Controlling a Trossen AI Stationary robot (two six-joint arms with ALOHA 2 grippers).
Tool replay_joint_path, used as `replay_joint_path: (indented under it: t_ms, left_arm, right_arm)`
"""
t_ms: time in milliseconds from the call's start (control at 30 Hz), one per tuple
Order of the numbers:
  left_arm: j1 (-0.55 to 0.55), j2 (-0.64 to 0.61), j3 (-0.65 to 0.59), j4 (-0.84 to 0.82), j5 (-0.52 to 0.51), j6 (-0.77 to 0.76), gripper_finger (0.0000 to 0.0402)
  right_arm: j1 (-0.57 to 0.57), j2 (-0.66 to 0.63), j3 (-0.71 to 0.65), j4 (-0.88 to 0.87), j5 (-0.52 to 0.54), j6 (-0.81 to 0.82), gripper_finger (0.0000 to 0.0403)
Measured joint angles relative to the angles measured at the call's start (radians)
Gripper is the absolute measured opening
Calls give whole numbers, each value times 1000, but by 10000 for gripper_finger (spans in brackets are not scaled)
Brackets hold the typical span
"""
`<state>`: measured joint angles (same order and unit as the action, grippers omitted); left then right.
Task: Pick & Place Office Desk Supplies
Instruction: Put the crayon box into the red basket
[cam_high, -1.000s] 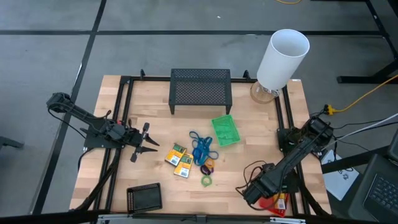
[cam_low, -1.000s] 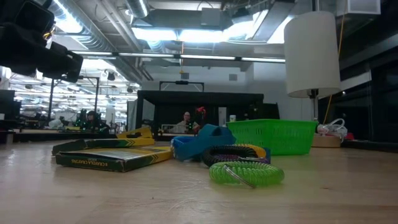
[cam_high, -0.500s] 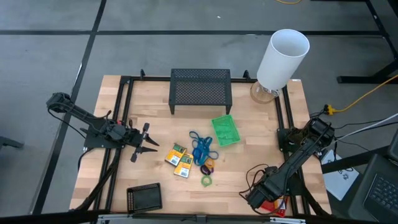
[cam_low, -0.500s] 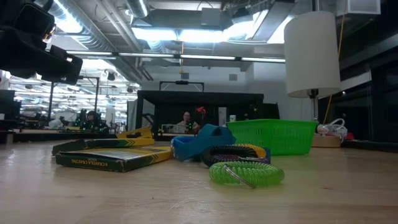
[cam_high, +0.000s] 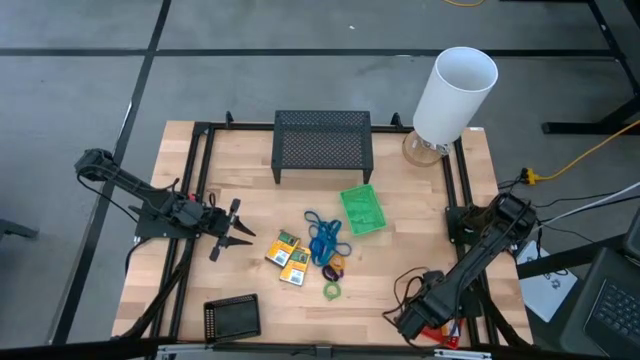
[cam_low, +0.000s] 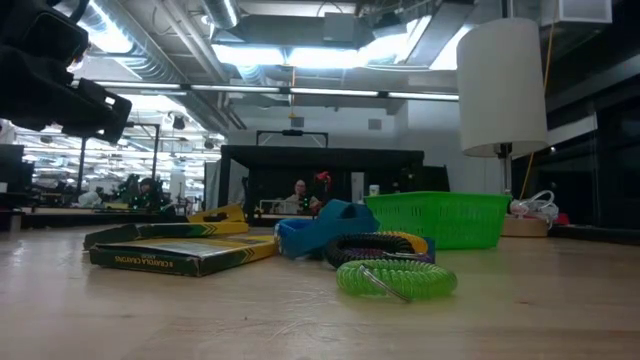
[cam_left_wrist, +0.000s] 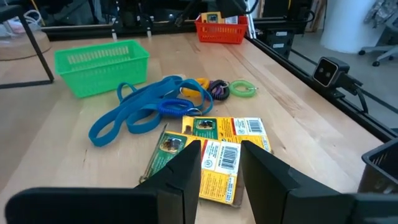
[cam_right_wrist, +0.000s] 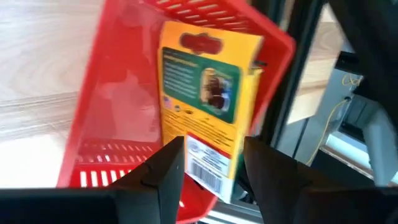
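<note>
Directly beneath the right gripper (cam_right_wrist: 208, 168), its fingers apart and empty, a yellow-and-green flat pack (cam_right_wrist: 208, 106) is being seen lying lengthwise inside the red basket (cam_right_wrist: 118, 93).

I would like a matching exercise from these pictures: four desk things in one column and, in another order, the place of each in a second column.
Things:
1. green basket
2. black basket
3. red basket
4. blue bands

Places:
A. near table edge, on the left arm's side
B. under the right tool, with a yellow pack in it
C. in front of the mesh stand
D. middle of the table, beside two yellow packs

Pairs: 1-C, 2-A, 3-B, 4-D
</note>
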<state>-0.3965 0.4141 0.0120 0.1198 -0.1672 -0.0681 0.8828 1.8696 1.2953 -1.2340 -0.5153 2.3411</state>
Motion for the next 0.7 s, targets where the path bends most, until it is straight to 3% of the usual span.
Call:
replay_joint_path:
  t_ms: [700]
  left_arm:
    - [0, 0, 0, 11, 2, -14, 111]
  right_arm:
    - [13, 23, 0, -32, -14, -12, 166]
